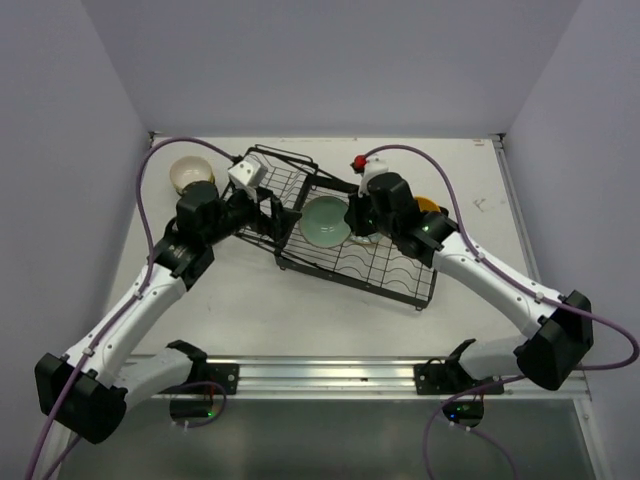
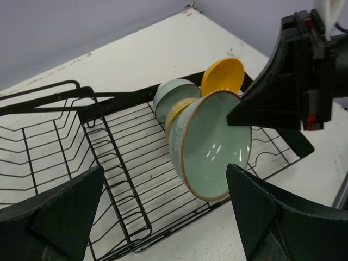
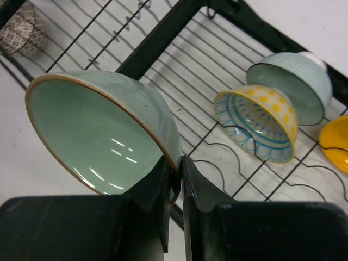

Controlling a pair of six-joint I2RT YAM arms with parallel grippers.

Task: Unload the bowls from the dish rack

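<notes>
Currently your right gripper [image 3: 175, 166] is pinched narrow on the rim of the pale teal bowl [image 3: 103, 136]. The bowl is tipped on its side and hangs over the dish rack [image 3: 163, 38], near the bar between its two sections. Meanwhile your left gripper [image 2: 166, 215] is wide, holding nothing, and faces the bowl's open mouth from the basket side.

Could be a handover or a solo carry-out, can't tell which. Either way the rim pinch is shallow, just one wall of the bowl in it. Move slow with no wrist snaps, or the bowl may swing or slip.

- **Handover:** bring the left gripper onto the rim opposite the right pinch. Close firmly, and only then let go with the right.
- **Solo carry:** lift clear of the rack's raised wires before going sideways. Set it base-first on bare desk [image 1: 250, 310], maybe near the cream bowl [image 1: 190, 175] already out at far left.

To unload yet, on the flat section: yellow-and-blue patterned bowl [image 3: 255, 122], ribbed teal bowl [image 3: 291, 84] and, at the edge, orange-yellow bowl [image 3: 334, 141]. All three are on edge and close together, so don't clip them going out. The brown-patterned bowl [image 3: 19, 27] is over on the basket side; in the rack or on the desk, can't tell.
</notes>
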